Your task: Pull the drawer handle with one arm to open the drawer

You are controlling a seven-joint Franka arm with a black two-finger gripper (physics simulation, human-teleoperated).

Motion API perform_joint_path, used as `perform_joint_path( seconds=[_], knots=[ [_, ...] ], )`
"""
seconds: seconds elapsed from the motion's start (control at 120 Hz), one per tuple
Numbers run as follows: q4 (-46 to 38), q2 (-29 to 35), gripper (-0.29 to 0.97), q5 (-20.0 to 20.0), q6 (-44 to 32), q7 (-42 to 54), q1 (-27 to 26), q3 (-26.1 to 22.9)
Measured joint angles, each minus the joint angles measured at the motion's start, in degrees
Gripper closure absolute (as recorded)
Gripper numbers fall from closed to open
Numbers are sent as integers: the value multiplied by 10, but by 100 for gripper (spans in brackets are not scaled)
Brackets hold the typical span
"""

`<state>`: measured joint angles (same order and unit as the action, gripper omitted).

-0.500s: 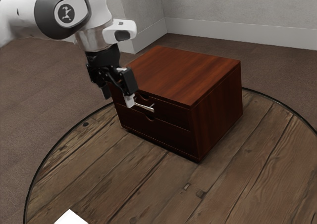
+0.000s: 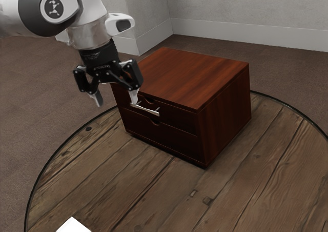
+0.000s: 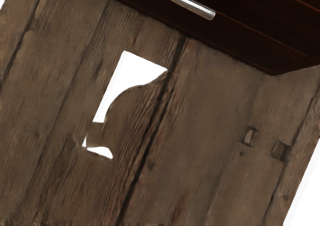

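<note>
A round emblem [image 2: 53,6] is showing on the arm [image 2: 88,33]. The gripper [image 2: 116,99] is hanging fingers-down, spread wide and grasping nothing, one tip just beside the drawer handle [image 2: 146,108] on the cabinet [image 2: 190,76] front.

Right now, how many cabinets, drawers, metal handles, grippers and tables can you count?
cabinet: 1
drawers: 2
metal handle: 1
gripper: 1
table: 1
Total: 6
</note>
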<state>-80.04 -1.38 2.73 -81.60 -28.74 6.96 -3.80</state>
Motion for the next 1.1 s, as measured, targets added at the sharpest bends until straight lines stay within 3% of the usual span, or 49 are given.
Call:
perform_joint_path(
  seconds=[0.183,0.383,0.467,0.65,1.1],
  knots=[
    [0,-1,3,-9,-35,-209,-10,10],
    [-61,1,3,-16,-95,-374,-20,25],
    [-114,31,3,-17,-121,-429,-24,34],
    [-207,97,4,-18,-188,-524,-4,35],
    [-252,77,6,-31,-379,-665,-3,34]
  ],
)
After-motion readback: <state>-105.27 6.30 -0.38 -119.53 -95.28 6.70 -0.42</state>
